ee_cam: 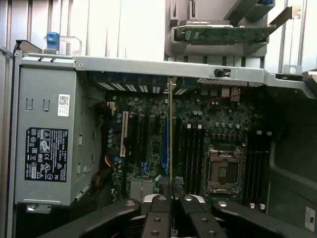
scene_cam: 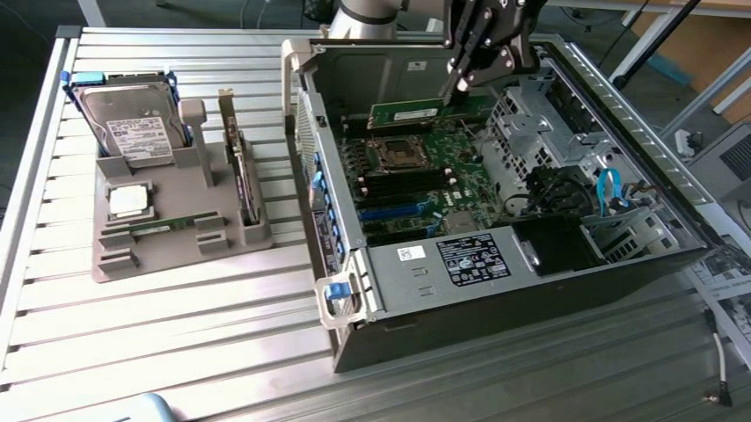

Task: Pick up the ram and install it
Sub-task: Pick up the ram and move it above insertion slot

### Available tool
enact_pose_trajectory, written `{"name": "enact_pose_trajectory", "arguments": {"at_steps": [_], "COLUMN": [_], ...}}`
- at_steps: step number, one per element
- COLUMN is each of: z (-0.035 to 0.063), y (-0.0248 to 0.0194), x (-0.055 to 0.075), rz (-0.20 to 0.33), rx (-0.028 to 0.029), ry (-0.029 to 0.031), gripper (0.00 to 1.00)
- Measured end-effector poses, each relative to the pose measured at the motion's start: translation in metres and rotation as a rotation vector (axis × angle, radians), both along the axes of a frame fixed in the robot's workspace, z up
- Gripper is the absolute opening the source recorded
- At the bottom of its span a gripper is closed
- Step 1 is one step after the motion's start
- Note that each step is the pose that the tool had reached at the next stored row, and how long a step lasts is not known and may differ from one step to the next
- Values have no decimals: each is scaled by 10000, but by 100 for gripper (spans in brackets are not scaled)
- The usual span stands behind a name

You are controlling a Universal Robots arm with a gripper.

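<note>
Between the clenched fingers of the gripper (ee_cam: 171,191), the ram (ee_cam: 171,124) is held edge-on over the motherboard (ee_cam: 223,124), inside the open computer case (ee_cam: 44,99). Beyond the case wall, a grey tray (scene_cam: 176,220) carries a hard drive (scene_cam: 135,127)

Your ribbed tabletop (scene_cam: 176,316) is pale bare metal, bright with glare, and it carries a matt grey moulded-plastic holder (scene_cam: 176,255) and a smooth, dull grey sheet-metal computer case (scene_cam: 388,75) with a glossy blue plastic latch (scene_cam: 337,294). The thin green circuit-board ram (scene_cam: 405,112) has a slight sheen, pinched in your matt black claw (scene_cam: 460,86).
</note>
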State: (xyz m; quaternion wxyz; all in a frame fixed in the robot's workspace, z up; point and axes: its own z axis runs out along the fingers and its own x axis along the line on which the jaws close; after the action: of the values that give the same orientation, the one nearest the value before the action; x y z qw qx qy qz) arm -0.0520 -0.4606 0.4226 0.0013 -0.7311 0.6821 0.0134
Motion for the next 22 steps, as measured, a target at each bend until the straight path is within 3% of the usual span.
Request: {"name": "enact_pose_trajectory", "arguments": {"at_steps": [10, 22], "z": [-1, -6], "y": [0, -1], "x": [60, 85], "rz": [-31, -571], "rx": [1, 3], "ry": [17, 53], "gripper": [12, 12]}}
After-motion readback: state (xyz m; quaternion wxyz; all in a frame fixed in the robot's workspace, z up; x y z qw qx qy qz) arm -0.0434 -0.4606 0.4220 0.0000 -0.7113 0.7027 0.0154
